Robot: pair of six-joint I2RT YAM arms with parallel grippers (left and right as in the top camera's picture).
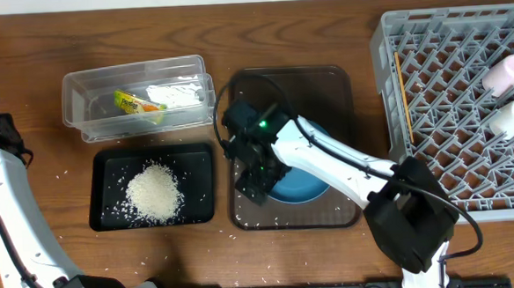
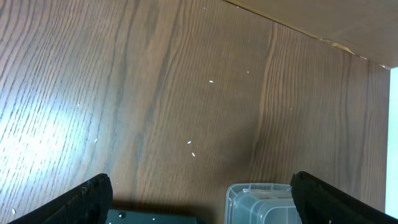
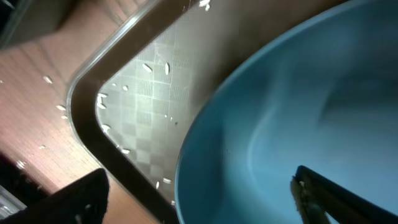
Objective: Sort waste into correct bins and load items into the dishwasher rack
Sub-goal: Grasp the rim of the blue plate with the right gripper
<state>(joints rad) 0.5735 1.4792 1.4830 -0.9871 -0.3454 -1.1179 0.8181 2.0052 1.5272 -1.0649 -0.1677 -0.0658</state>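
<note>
Here, rim of blue bowl between spread right fingers, one inside.

A brown serving tray rests on the wooden table.

The rice is white on a black tray; the bowl is blue, the checkered tray brown, the lattice rack grey.

Wood table before me carried four containers.
Clear tub sat beyond black tray on my left, brown tray sat mid-table, grey rack at my right; stray rice grains dotted the wood.
</note>
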